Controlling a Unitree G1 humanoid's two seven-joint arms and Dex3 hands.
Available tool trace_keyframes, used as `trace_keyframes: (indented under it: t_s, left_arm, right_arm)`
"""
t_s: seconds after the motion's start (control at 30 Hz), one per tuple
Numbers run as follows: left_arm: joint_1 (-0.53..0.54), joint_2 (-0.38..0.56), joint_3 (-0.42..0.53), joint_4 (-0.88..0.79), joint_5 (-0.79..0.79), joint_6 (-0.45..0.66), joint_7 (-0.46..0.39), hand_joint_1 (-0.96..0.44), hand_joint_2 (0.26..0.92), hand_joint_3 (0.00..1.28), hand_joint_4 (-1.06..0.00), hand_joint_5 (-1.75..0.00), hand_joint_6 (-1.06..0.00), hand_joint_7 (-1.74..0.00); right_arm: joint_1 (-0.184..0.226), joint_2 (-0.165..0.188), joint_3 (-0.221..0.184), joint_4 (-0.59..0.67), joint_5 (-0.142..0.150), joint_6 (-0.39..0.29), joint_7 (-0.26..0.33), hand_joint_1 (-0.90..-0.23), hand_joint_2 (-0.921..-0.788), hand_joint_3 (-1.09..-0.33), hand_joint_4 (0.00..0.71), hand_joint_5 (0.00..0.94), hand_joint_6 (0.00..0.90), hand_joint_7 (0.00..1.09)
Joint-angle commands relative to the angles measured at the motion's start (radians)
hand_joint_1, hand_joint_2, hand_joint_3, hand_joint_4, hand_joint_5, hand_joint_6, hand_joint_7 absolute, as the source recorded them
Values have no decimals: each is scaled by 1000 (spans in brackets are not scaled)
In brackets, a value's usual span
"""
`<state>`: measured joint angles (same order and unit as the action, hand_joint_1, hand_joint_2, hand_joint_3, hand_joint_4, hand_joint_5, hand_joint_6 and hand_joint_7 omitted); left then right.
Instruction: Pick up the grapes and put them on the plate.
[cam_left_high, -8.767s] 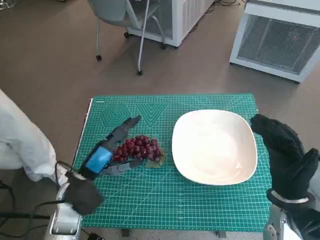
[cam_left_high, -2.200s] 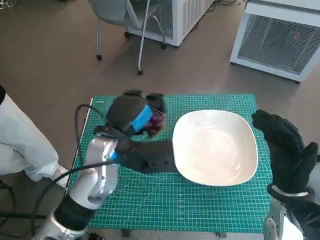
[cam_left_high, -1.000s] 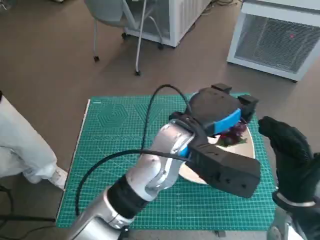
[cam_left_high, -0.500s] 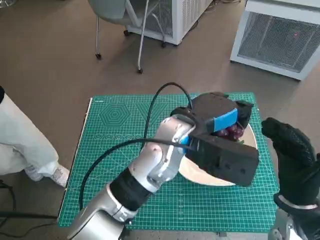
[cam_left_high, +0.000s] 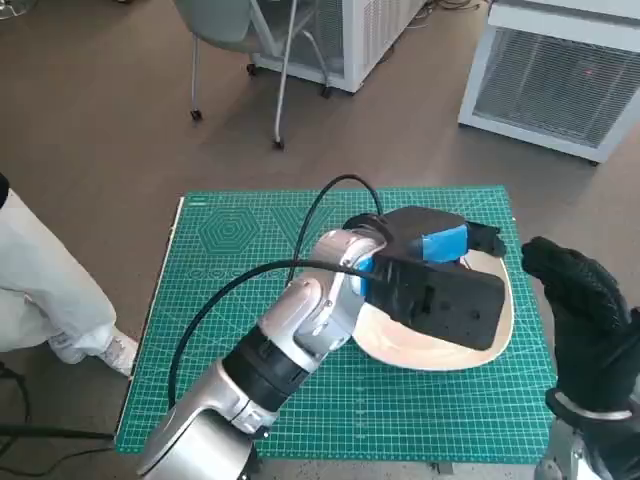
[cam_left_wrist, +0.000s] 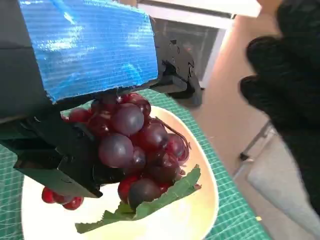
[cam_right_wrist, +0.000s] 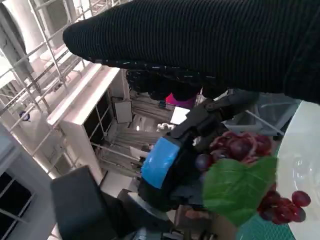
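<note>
My left hand (cam_left_high: 440, 250) reaches across the white plate (cam_left_high: 495, 330) and grips a bunch of dark red grapes (cam_left_wrist: 135, 145) with a green leaf (cam_left_wrist: 150, 202). In the left wrist view the bunch hangs low over the plate (cam_left_wrist: 200, 210), and whether it touches is unclear. In the right wrist view the grapes (cam_right_wrist: 237, 150) hang from the blue-taped hand (cam_right_wrist: 165, 160) above the plate's rim (cam_right_wrist: 305, 150). In the head view the hand hides the grapes. My right hand (cam_left_high: 585, 310), in its black glove, is held up beside the plate's right edge, fingers spread and holding nothing.
A green cutting mat (cam_left_high: 230, 300) covers the table. A person's white-clad leg and shoe (cam_left_high: 60, 300) are at the left. Chair legs (cam_left_high: 235, 90) and white cabinets (cam_left_high: 560, 70) stand on the floor behind the table.
My left hand carried the grapes from the mat's left side across to above the plate and has sunk lower over it in the last second. The right hand stayed put.
</note>
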<state>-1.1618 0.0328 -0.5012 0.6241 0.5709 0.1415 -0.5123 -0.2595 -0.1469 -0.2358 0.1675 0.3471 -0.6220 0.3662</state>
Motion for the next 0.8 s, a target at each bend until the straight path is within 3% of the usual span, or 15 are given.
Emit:
trace_keyframes:
  t_s: [0.03, 0.2, 0.4, 0.8]
  left_arm:
    - [-2, 0, 7, 1, -9, -34, 37, -261, 831, 58, -48, -91, -199, -4]
    - [40, 11, 44, 15, -54, -137, 102, -314, 869, 36, -8, -15, -134, -1]
    - [77, 28, 81, 37, -94, -233, 165, -350, 896, 30, 0, -1, -126, -5]
    - [168, 108, 228, -13, -265, -368, 153, -354, 918, 29, -20, -9, -200, -37]
  right_arm:
    - [18, 8, 2, 11, -4, 9, -9, -475, -921, -538, 533, 1, 189, 570]
    - [19, 9, 4, 9, -1, 16, -10, -477, -921, -539, 533, 1, 188, 571]
    - [21, 8, 6, 3, 2, 22, -8, -479, -921, -541, 532, 1, 186, 574]
    - [21, 11, 12, -11, -3, 32, -11, -474, -921, -541, 533, 1, 185, 578]
